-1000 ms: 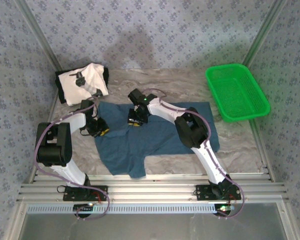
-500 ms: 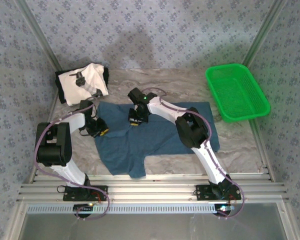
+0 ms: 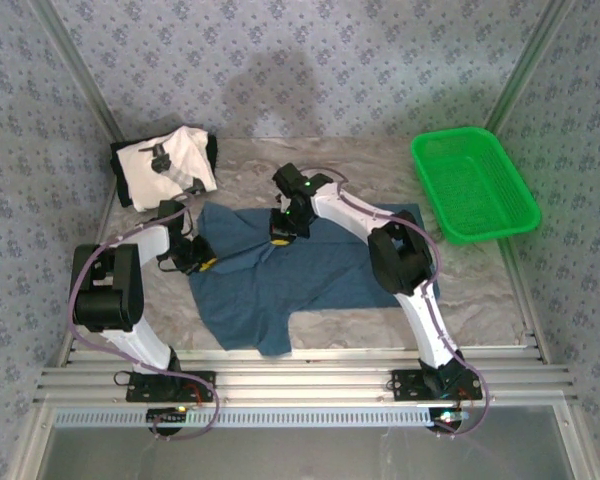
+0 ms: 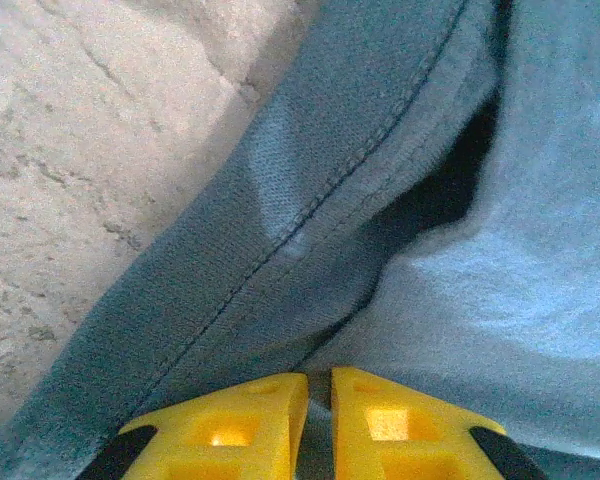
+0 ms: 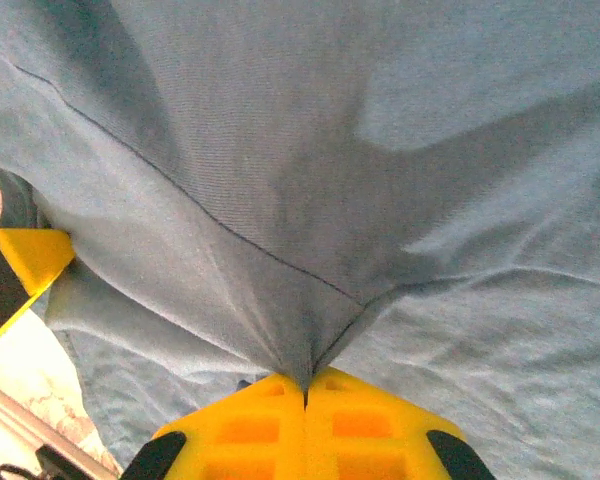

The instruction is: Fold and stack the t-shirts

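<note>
1. Top view: a marbled surface (image 3: 480, 290) between patterned walls (image 3: 360, 70). The blue shirt (image 3: 280, 290) is spread mid-surface, the white shirt (image 3: 165, 165) lies folded at the far-left corner, and a basket (image 3: 470, 185) sits at the far-right corner.
2. Left wrist: the left jaws are nearly closed, pinching the blue shirt's hem.
3. Right wrist: the right jaws are closed tight on a puckered pinch of it.

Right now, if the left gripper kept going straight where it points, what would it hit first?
The blue t-shirt: the left gripper seems to pinch its hemmed edge, with more folds of it directly ahead.
</note>
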{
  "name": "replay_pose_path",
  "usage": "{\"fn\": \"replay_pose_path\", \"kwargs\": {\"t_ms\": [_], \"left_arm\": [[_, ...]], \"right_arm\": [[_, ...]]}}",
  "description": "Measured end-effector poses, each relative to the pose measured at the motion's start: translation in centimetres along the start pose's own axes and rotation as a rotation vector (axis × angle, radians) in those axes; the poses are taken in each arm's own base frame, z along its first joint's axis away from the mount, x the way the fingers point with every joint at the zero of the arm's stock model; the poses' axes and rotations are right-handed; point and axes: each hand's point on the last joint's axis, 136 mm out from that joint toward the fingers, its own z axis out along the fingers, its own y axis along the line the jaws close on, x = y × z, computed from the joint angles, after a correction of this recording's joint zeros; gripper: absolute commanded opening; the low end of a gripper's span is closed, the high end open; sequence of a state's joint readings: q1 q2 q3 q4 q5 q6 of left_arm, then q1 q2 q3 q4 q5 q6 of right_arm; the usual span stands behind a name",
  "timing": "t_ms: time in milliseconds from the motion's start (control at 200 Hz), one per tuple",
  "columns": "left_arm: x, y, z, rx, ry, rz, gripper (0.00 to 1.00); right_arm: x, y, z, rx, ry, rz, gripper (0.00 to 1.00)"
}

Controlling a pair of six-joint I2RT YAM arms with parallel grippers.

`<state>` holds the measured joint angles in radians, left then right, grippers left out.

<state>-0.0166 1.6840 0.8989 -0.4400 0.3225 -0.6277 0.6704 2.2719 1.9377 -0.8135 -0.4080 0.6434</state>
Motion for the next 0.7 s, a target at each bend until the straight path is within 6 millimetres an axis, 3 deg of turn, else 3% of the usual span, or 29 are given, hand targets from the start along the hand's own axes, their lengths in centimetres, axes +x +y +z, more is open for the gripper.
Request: {"fn": "replay_pose_path", "kwargs": {"t_ms": [90,280,365,470,580,700], "left_arm": [[0.0,0.0,0.0,-0.001,0.000,0.006,0.17],[-0.2,0.1,-0.1,-0.013,0.004,0.012,0.17],[-0.3,0.2,-0.2,-0.021,0.001,0.015,0.23],[-0.2,0.2,-1.0,-0.032,-0.012,0.026,0.34],[0.3,-0.2,-2.9,-0.034,-0.036,0.040,0.40],[0.6,-1.4,-6.0,-0.002,-0.090,0.068,0.42]], "right_arm": [[0.2,-0.8,-0.3,0.006,0.027,-0.020,0.04],[0.8,-3.3,-0.9,0.075,0.066,-0.034,0.28],[0.4,-4.3,-1.2,0.105,0.056,-0.038,0.39],[0.3,-5.0,-1.2,0.126,0.036,-0.033,0.41],[1.7,-4.5,-1.3,0.111,0.035,-0.031,0.42],[4.0,-1.2,-1.0,0.030,0.042,-0.044,0.42]]}}
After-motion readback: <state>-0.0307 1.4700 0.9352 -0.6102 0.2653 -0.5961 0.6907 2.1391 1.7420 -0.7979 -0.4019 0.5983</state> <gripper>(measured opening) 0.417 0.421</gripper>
